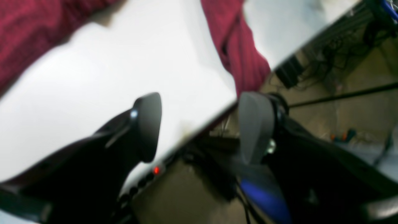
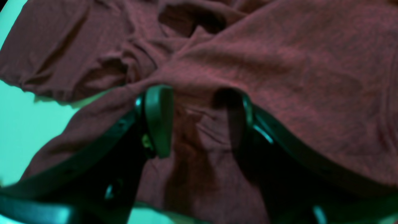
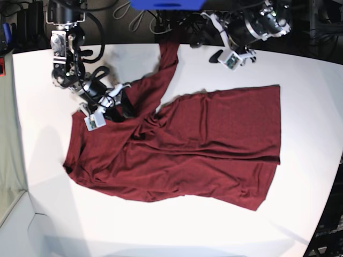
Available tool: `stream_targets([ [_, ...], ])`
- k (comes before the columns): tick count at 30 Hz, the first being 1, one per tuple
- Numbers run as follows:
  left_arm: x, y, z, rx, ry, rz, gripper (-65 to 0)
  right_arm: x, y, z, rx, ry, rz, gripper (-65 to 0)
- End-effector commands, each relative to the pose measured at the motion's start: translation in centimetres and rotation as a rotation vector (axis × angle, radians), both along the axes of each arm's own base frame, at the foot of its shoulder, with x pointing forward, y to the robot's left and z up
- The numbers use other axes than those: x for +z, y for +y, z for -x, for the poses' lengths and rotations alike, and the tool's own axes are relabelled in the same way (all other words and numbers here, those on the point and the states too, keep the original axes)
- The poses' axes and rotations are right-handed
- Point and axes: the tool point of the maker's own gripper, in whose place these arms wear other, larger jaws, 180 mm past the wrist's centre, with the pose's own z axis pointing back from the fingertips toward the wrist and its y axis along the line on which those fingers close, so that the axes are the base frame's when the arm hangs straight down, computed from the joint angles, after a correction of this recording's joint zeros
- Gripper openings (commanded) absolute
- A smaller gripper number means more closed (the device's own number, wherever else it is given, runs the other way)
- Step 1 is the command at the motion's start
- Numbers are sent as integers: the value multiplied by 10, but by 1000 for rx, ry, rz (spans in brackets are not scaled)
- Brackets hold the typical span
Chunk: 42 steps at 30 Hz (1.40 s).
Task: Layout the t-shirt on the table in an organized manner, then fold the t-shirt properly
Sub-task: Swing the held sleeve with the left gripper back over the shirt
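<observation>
one t-shirt (image 3: 203, 144) under right tool (image 2: 199, 121), left tool (image 1: 199, 127) apart

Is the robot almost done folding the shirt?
Not nearly. The t-shirt lies mostly spread on the table, but it is wrinkled and one sleeve trails off the far edge. The right gripper is open over bunched cloth; the left gripper is open and empty. Smoothing and all the folding remain.

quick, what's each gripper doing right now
left gripper: open, empty, at the table edge.
right gripper: jaws apart over the t-shirt; cannot tell if it holds the cloth.
</observation>
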Motion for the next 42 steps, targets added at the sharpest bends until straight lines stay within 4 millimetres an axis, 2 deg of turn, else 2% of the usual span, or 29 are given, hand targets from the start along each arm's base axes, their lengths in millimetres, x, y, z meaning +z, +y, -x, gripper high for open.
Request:
stream_targets([
  [1,6,-7,-5,15,-17,46,-268,15,0,-10,3,-54,-20,-361],
  [4,-4,-11,-10,27,-4,38,-268,15,0,-10,3,-54,-20,-361],
  [10,-22,-39,3,-96,17,-29,-269,15,0,-10,3,-54,-20,-361],
  [12,-23,-46,6,-121,16,-32,-269,15,0,-10,3,-54,-20,-361],
  [19,-14,-61,-10,-111,-19,2,-269,15,0,-10,3,-54,-20,-361],
  [23,-20,-71,-14,-127,-5,18,-270,15,0,-10,3,-54,-20,-361],
  [28,-36,-80,-10,-142,45,28,-271,15,0,-10,3,-54,-20,-361],
  [30,-35,-87,-10,-162,39,34,-279,15,0,-10,3,-54,-20,-361],
  [32,-33,-92,-10,-178,35,39,-342,15,0,-10,3,-54,-20,-361],
  [36,-32,-93,-10,-181,32,40,-532,15,0,-10,3,-54,-20,-361],
  [39,-31,-91,-14,-178,25,37,-650,15,0,-10,3,-54,-20,-361],
  [42,-29,-82,-25,-159,3,21,-641,15,-1,-10,3,-54,-18,-361],
])
